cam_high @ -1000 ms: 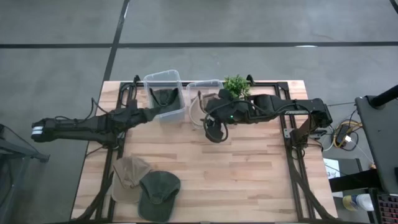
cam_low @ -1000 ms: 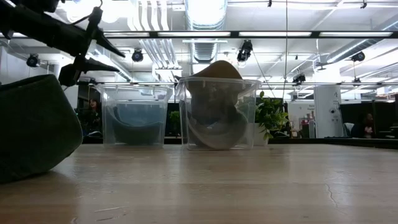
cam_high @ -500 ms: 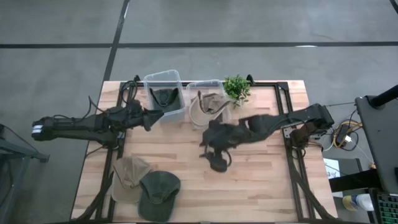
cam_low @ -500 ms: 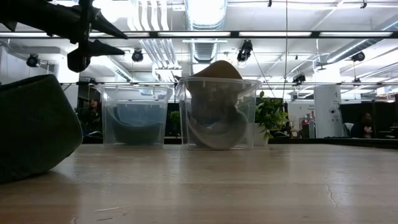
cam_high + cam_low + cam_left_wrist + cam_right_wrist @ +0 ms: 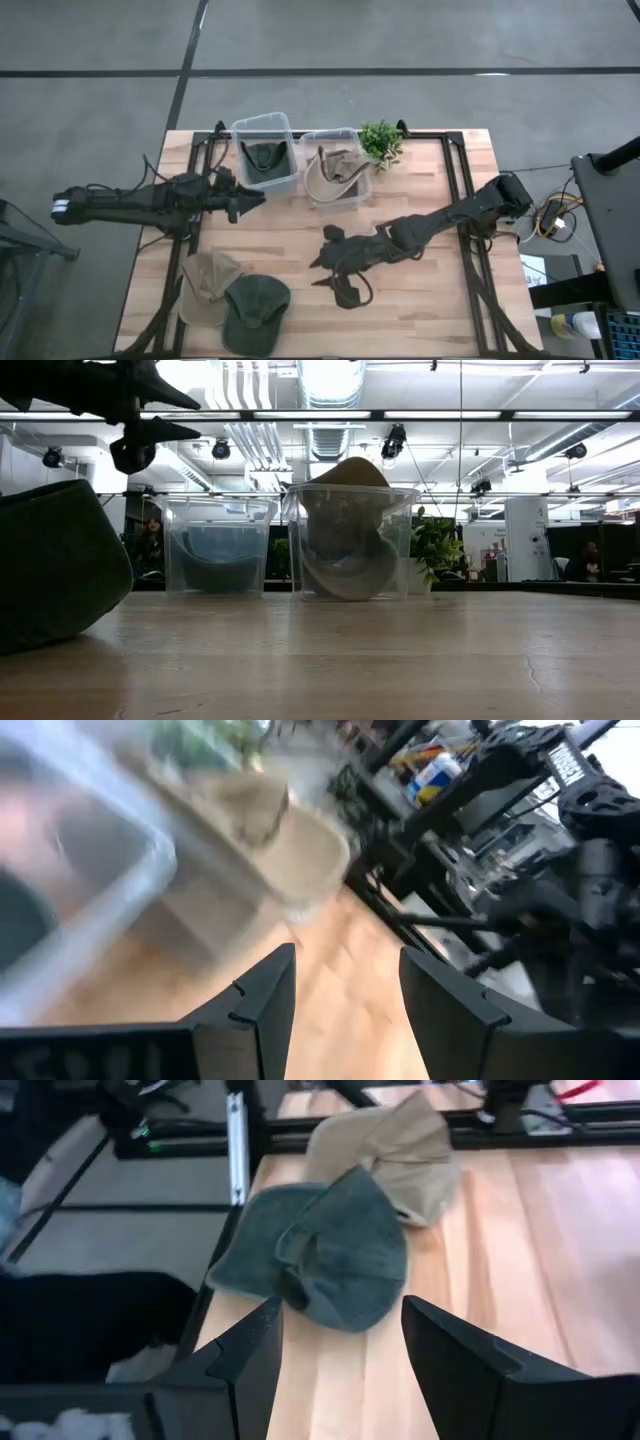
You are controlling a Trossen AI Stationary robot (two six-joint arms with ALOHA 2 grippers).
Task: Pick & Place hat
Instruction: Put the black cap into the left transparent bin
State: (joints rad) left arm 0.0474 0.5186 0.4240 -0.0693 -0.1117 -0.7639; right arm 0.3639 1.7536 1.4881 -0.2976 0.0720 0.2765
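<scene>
- Hats lie loose on the wooden table point(image 5: 420, 310): a green cap point(image 5: 254, 313) and a tan cap point(image 5: 207, 281), touching each other, at the table's near-left corner.
- Two clear bins stand side by side at the far edge. The left bin point(image 5: 264, 153) holds a dark green hat point(image 5: 263, 158); the right bin point(image 5: 334, 167) holds a tan hat point(image 5: 335, 170) that rises above its rim in the low view.
- A small potted plant point(image 5: 380, 140) stands just beside the right bin, on the side away from the left bin.
- The right gripper point(image 5: 322, 270) hangs over bare wood between the right bin and the green cap, its fingers spread and holding nothing; its wrist view faces the two loose caps with nothing in the way.
- The left gripper point(image 5: 258, 196) hovers just in front of the left bin, fingers parted and empty, pointing toward the right bin.
- Black frame rails point(image 5: 462, 200) run along the table's sides.
</scene>
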